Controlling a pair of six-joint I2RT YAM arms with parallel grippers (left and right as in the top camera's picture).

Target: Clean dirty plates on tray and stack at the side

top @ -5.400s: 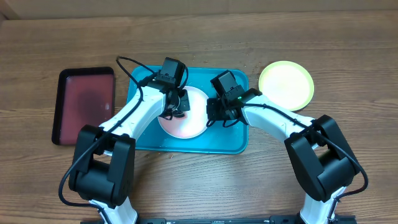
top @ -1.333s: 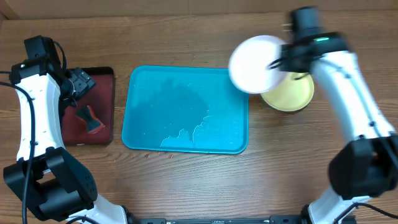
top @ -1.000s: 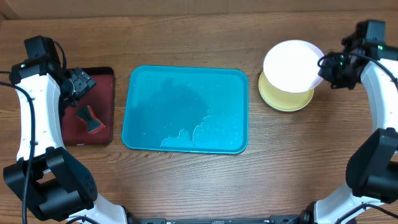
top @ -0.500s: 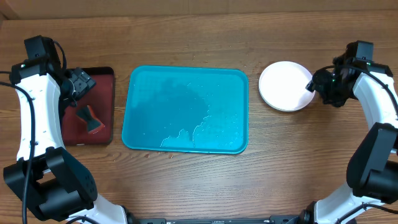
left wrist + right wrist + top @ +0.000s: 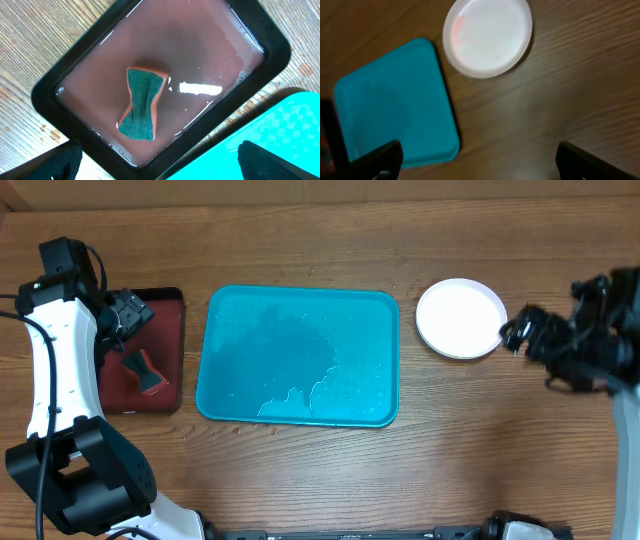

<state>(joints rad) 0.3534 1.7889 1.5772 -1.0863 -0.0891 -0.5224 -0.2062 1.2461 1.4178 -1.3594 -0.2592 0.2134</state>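
Turquoise tray [image 5: 300, 355] lies wet in the middle, 1 white plate [image 5: 460, 318] at its 3 o'clock, the right gripper [image 5: 480, 162] spread wide at the plate's 4 o'clock, the left gripper [image 5: 160, 162] spread over the sponge [image 5: 142, 105] in the red tray [image 5: 200, 55].

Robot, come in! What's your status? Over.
Left claw open over dark red tray. Right claw open, clear of white plate. Turquoise tray wet, no plates on it. Nothing in the way.
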